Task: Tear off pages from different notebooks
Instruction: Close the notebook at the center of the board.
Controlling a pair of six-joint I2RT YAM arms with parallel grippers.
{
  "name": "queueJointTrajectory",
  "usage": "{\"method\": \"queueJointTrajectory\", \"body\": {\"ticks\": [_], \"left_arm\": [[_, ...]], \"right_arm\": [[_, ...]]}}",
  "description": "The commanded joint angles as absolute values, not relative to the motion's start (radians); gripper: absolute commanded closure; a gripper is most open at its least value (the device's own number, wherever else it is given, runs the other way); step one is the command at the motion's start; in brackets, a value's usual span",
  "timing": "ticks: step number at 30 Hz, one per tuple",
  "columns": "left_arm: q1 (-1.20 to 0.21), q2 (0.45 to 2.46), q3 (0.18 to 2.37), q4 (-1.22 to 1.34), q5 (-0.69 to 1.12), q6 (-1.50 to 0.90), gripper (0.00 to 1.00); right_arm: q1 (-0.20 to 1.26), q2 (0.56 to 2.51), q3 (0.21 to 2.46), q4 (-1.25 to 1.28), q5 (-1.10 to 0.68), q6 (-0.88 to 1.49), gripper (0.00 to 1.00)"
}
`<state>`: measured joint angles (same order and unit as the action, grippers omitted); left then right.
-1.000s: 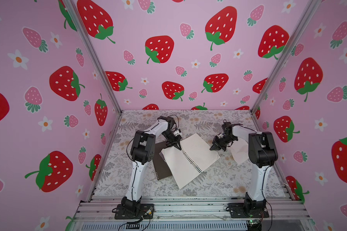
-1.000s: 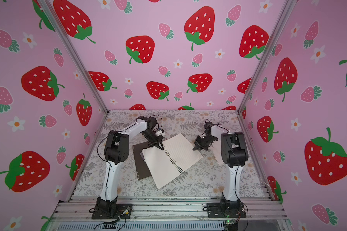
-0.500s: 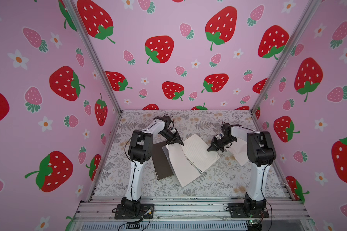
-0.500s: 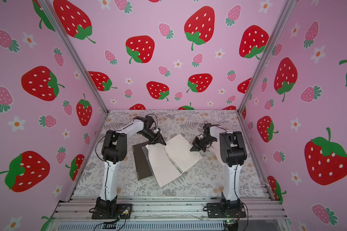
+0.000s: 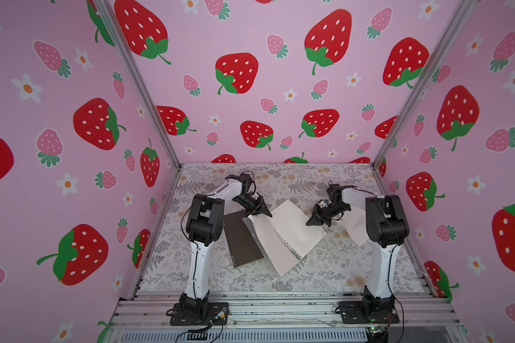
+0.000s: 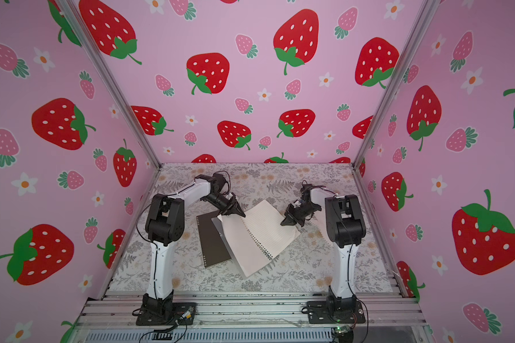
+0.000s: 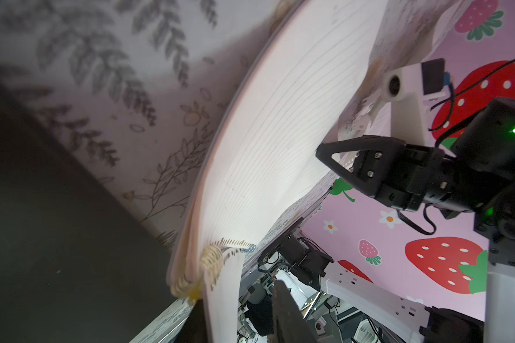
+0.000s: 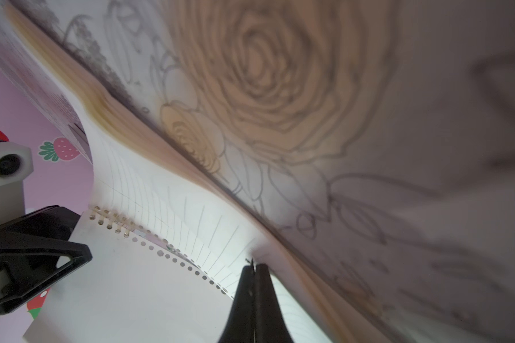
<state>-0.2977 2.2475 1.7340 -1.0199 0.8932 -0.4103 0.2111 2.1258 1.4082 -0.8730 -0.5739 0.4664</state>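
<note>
The open notebook (image 5: 275, 255) lies mid-table, its spiral (image 5: 286, 241) running roughly 11 to 5 o'clock. The right gripper (image 5: 310, 223), clenched, sits nearest, at the 3 o'clock edge of the lined page (image 5: 293, 224); whether it pinches paper is unclear. The left gripper (image 5: 263, 211), fingers slightly parted, sits at the 11 o'clock corner.

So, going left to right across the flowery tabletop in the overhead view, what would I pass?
In a top view: left arm → dark notebook → open notebook showing lined pages → loose page → right arm. The two grippers hang over the notebooks, so I leave them out of the order.
</note>
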Motion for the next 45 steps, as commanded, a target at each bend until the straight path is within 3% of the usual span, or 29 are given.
{"method": "queueJointTrajectory", "body": {"ticks": [1,10,12,18,25,28,30,33,36,39,45], "left_arm": [[-0.316,2.218,1.681,-1.067,0.862,-0.341,0.61],[-0.315,2.124,1.473,-1.037,0.846,-0.305,0.55],[-0.308,2.101,1.431,-1.02,0.839,-0.319,0.61],[-0.302,2.132,1.454,-1.009,0.865,-0.36,0.97],[-0.292,2.204,1.537,-0.983,0.902,-0.438,1.0],[-0.291,2.243,1.571,-0.986,0.921,-0.483,1.0],[-0.291,2.258,1.603,-1.01,0.917,-0.503,1.0],[-0.29,2.27,1.639,-1.023,0.912,-0.537,1.0],[-0.29,2.273,1.652,-0.995,0.923,-0.594,1.0],[-0.29,2.287,1.674,-0.961,0.932,-0.661,1.0],[-0.291,2.329,1.765,-0.971,0.947,-0.706,1.0]], "right_arm": [[0.243,2.223,1.35,-0.873,-0.43,0.46,0.99],[0.242,2.23,1.356,-0.874,-0.432,0.445,0.98],[0.247,2.23,1.359,-0.878,-0.454,0.424,0.98],[0.296,2.22,1.365,-0.905,-0.414,0.382,0.98],[0.332,1.977,1.301,-0.789,-0.354,0.366,0.94],[0.378,1.819,1.287,-0.761,-0.268,0.309,0.79],[0.445,1.715,1.287,-0.76,-0.193,0.236,0.57],[0.544,1.63,1.332,-0.778,-0.166,0.161,0.36],[0.627,1.601,1.414,-0.834,-0.149,0.107,0.21],[0.717,1.606,1.502,-0.881,-0.113,0.033,0.14],[0.889,1.687,1.615,-0.967,-0.025,-0.09,0.1]]}}
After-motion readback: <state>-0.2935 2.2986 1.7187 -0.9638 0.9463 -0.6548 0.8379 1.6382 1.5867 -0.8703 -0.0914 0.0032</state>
